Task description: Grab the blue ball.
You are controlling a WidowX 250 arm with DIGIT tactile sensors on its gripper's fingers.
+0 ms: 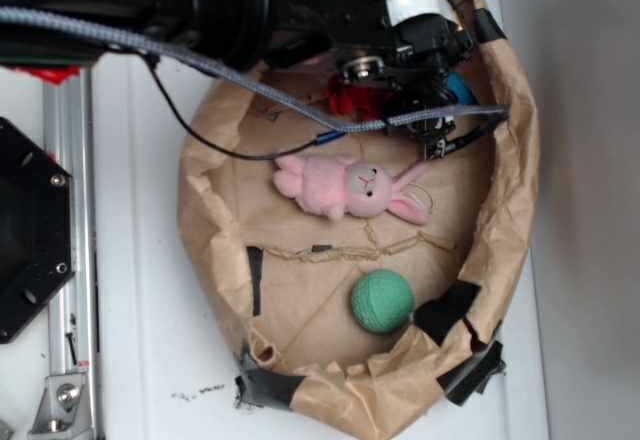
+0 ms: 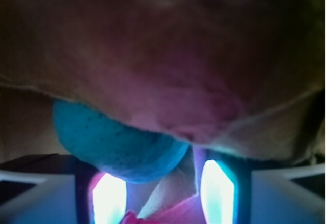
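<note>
Exterior view first. Brown paper basket (image 1: pixel 505 160) sitting on a white tabletop (image 1: pixel 140 340), arm reaching in from the upper left of the frame. Claw (image 1: pixel 440 110) buried at the upper right of the basket, hard against the crumpled paper wall. Just a sliver of the blue ball (image 1: pixel 462 88) peeking out at the claw's right edge, near the rim. Red wrinkly wad (image 1: pixel 345 95) just left of the claw, mostly hidden under the cable. Pink bunny (image 1: pixel 350 188) lying across the middle, green ball (image 1: pixel 382 301) well apart at lower centre. Can't tell the jaw gap from up here.

Wrist view next. Very dark and blurry. Blue ball (image 2: pixel 114 142) sitting lower left of centre, directly above the left fingertip (image 2: pixel 108 198), with brown paper bulging over it from above. Both glowing tips apart, gap between them showing only paper and something pinkish-red. So claw (image 2: pixel 164 196) looks open, nothing gripped yet.

Risk from here, as a guess: ball off-centre, lined up with the left tip instead of the gap. Closing now likely to nudge it away or pinch paper wall instead. Could also snag the red wad sitting so close.
</note>
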